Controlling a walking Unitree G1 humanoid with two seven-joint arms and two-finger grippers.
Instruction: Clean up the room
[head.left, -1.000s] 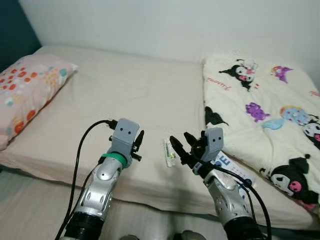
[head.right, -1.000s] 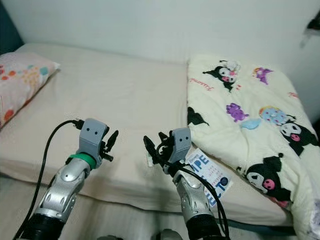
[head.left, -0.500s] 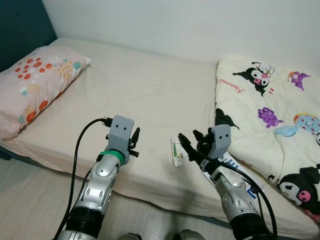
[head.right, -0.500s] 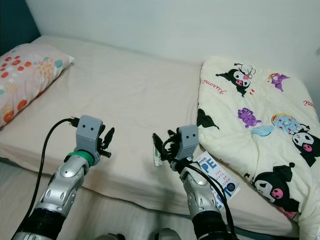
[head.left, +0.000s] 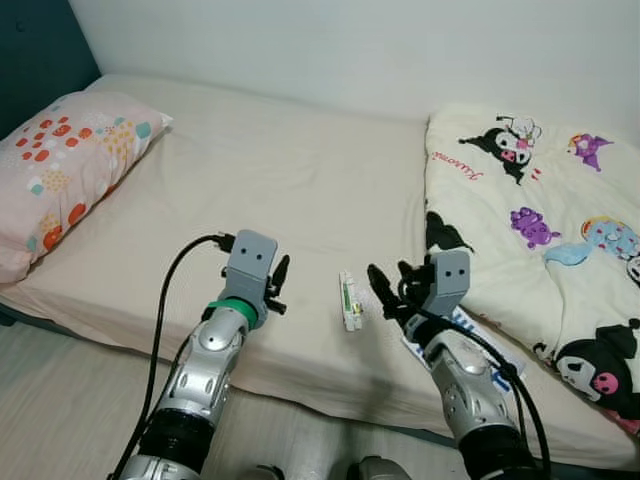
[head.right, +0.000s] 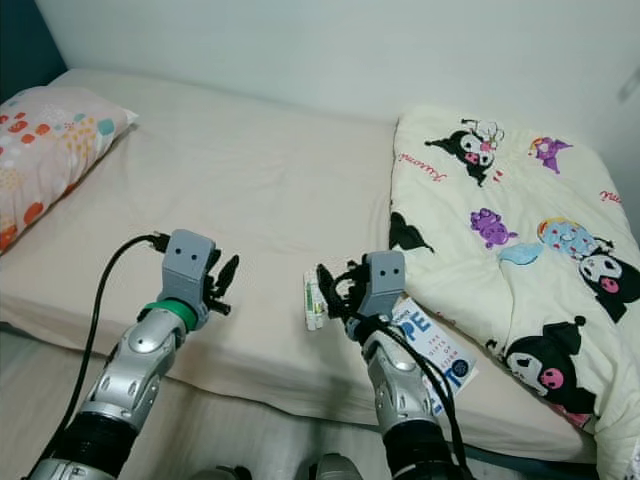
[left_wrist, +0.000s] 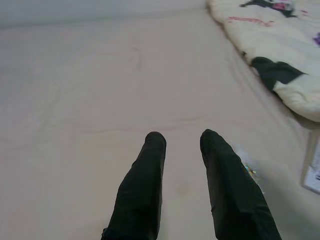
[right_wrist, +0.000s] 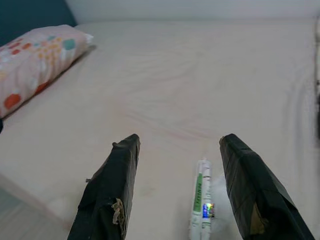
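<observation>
Lying on the bed (head.left: 300, 190) near its front edge, a white tube (head.left: 348, 301) is seen just beside the spread-fingered right gripper (head.left: 390, 296), on its left; the left gripper (head.left: 277, 290) is held slightly parted.

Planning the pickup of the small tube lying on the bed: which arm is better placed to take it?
Probably the right. The right claw is open with the tube lying beside its fingers; the left claw sits off to the side.

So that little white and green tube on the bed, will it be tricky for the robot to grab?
Probably a bit. The tube looks small, so likely light. It lies flat on the soft sheet, which may give under the fingers. Its glossy skin could slip. The right gripper is open beside it.
</observation>
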